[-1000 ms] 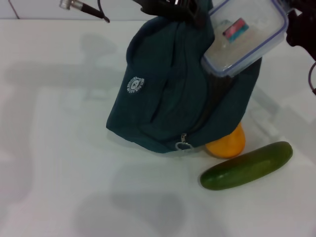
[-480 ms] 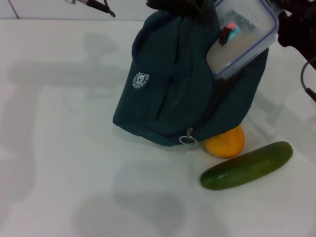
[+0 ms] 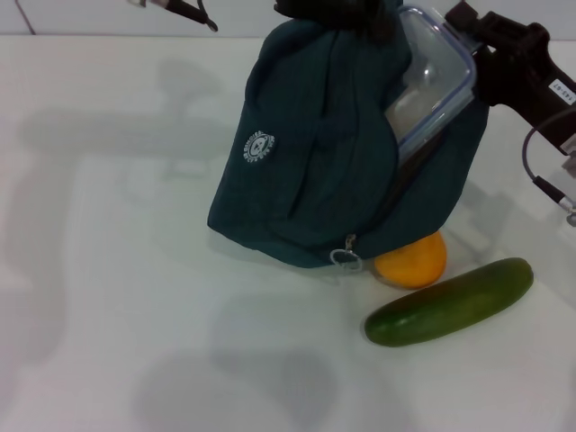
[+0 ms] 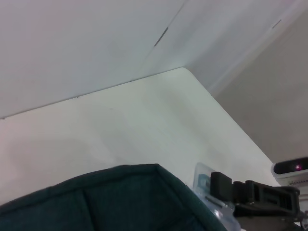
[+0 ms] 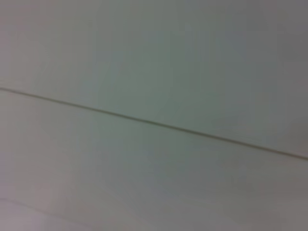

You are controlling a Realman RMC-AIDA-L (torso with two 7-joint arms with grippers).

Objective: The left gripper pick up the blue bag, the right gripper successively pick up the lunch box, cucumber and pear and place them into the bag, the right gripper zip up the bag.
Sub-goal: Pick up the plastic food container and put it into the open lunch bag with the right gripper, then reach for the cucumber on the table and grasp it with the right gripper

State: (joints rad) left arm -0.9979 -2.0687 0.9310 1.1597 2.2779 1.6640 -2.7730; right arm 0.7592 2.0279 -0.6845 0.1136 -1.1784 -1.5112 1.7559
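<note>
The blue bag stands on the white table, its top held up at the upper edge of the head view, where my left gripper is shut on it. The clear lunch box with its blue-rimmed lid is tilted on edge, its lower part inside the bag's open side. My right gripper is shut on the box's upper corner. The orange-yellow pear lies against the bag's near bottom corner. Just in front of it lies the green cucumber. In the left wrist view I see the bag, the lunch box and the right gripper's black body.
The zipper's ring pull hangs at the bag's near bottom edge. A black cable end pokes in at the top left. The right arm's cable loops at the right edge. The right wrist view holds only a plain pale surface.
The lunch box has moved down and left into the bag's opening and turned more on edge. The right gripper came in with it. The bag shifted slightly to the right.
</note>
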